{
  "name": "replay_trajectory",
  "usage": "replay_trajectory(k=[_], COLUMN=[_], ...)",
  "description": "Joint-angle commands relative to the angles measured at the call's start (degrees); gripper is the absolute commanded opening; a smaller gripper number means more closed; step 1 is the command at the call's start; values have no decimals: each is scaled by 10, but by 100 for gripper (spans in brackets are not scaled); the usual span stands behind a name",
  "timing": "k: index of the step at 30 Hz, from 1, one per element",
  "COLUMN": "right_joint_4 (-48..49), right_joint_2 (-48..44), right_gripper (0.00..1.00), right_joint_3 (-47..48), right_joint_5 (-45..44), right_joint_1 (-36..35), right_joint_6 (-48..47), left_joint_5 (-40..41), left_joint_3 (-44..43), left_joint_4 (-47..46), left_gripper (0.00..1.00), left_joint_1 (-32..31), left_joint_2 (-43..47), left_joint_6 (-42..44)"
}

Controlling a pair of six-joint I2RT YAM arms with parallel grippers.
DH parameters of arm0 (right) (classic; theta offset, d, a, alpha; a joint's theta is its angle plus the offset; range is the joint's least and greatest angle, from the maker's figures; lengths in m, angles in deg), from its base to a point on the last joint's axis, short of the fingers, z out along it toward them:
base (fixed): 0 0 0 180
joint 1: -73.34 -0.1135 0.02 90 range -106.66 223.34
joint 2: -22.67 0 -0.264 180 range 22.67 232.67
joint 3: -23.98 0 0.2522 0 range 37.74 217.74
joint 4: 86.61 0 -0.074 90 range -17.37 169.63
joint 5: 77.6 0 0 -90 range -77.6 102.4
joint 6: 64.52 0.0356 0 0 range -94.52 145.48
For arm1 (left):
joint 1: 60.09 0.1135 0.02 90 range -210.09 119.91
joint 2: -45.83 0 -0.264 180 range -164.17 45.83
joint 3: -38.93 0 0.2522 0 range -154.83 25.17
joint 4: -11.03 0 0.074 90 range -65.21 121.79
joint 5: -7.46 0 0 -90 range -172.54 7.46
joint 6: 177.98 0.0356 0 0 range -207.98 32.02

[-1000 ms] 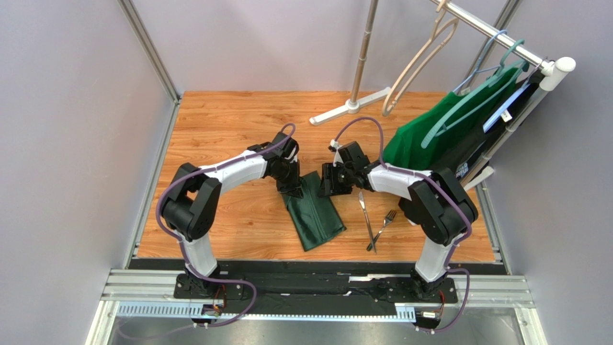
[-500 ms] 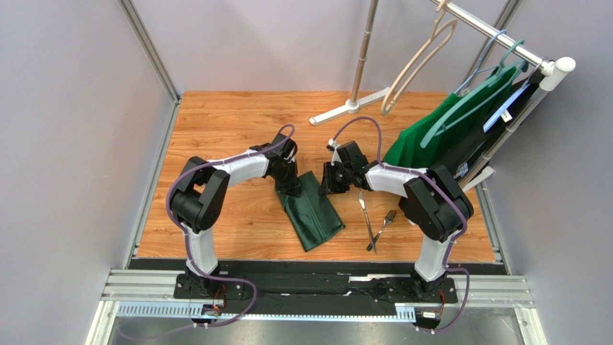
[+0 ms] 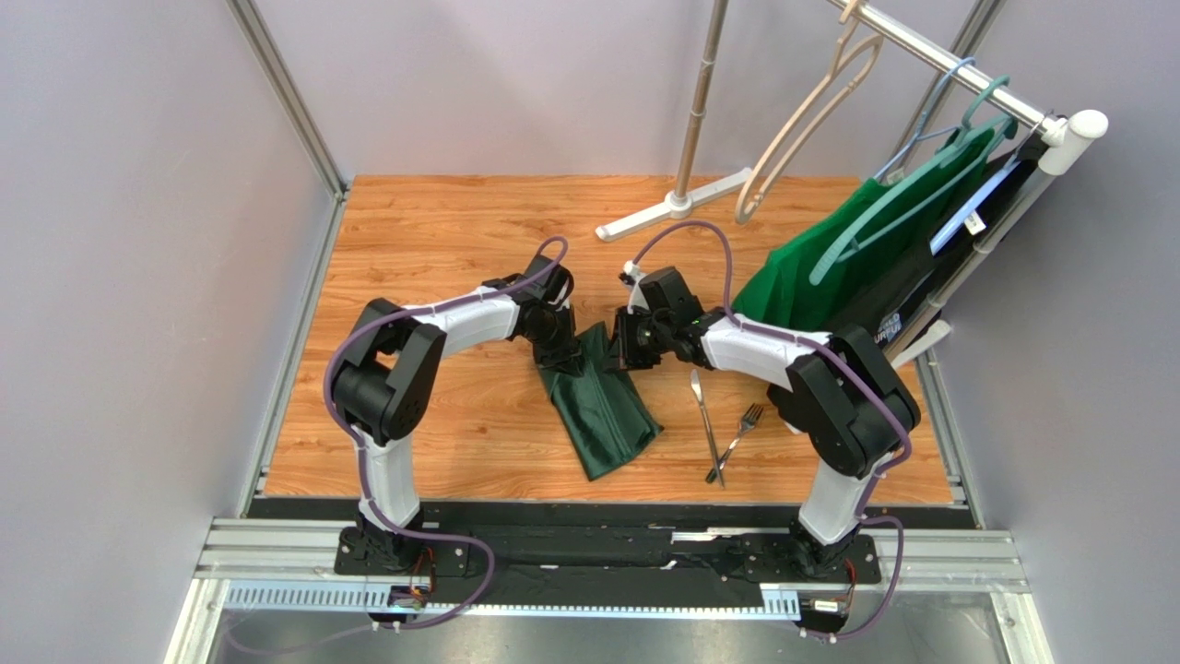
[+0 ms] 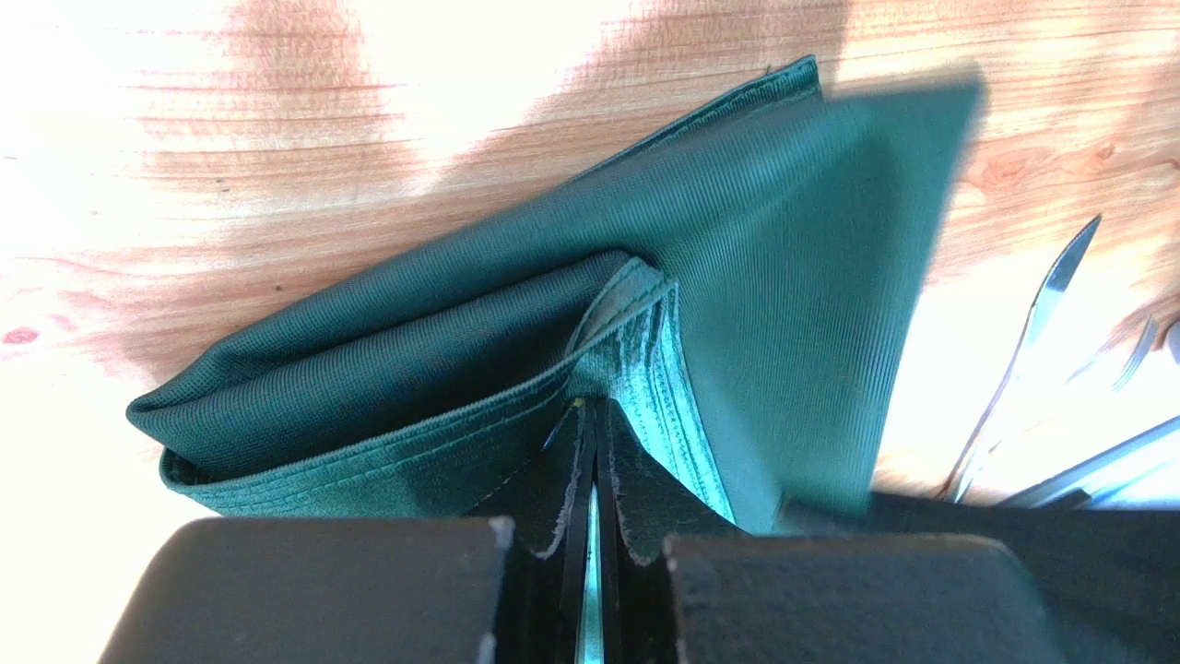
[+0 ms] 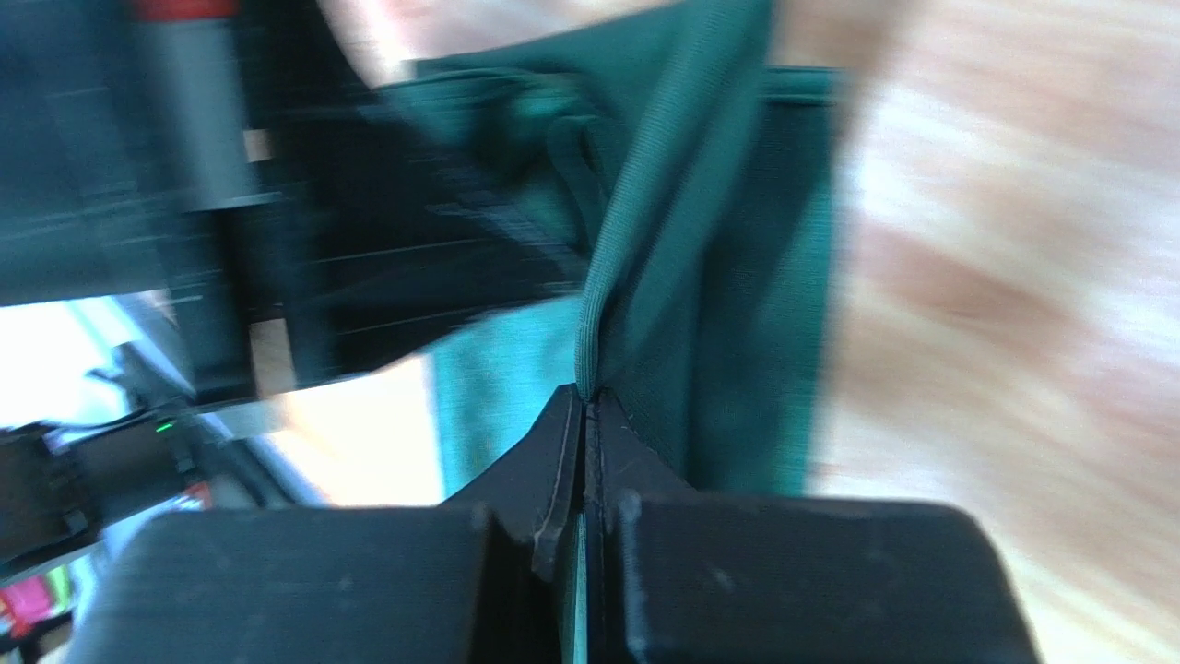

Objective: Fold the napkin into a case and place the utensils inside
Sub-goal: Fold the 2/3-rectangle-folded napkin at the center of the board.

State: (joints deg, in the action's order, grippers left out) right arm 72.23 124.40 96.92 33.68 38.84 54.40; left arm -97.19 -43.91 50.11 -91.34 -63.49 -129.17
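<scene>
- napkin (image 3: 605, 415): soft, light, limp cloth; prob. sags btwn grips and won't keep a crease w/o pressing. Best taken at hemmed edges/corners, not mid-panel.
- Look: dark green, matte, fine ribbed weave, stitched hem; folded to a narrow layered strip on worktop (image 3: 443, 235).
- left jaws: pinched shut on a hemmed corner, layers spreading ahead of tips.
- right jaws: shut on a raised fold running away from tips.
- utensils (image 3: 720, 422): slim, shiny, likely slippery; right of right jaws, apart from cloth.
</scene>
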Motion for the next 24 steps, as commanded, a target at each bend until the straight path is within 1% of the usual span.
replay_trajectory(k=[1, 6, 10, 15, 20, 22, 23, 24], right_joint_4=[30, 41, 47, 34, 0, -27, -32, -38], right_joint_2=[-26, -29, -40, -44, -53, -44, -41, -40], right_gripper=[0, 0, 0, 0, 0, 3, 11, 15], right_joint_3=[18, 0, -17, -9, 2, 11, 13, 13], right_joint_5=[19, -8, -26, -32, -65, -55, -44, -39], right_joint_1=[-29, -43, -43, -43, -27, -15, -4, 1], right_joint_6=[53, 75, 75, 59, 34, 12, 4, -9], left_joint_5=[16, 16, 5, 18, 7, 1, 1, 1], left_joint_3=[-11, -15, -17, 2, -13, -7, -2, 2], left_joint_4=[-12, 4, 24, 29, 47, 41, 40, 40], left_gripper=[5, 5, 5, 6, 6, 7, 8, 10], left_joint_1=[0, 0, 1, 2, 3, 3, 4, 3], left_joint_2=[-8, 11, 30, 70, 55, 59, 66, 71], left_joint_6=[4, 11, 12, 13, 21, 21, 22, 24])
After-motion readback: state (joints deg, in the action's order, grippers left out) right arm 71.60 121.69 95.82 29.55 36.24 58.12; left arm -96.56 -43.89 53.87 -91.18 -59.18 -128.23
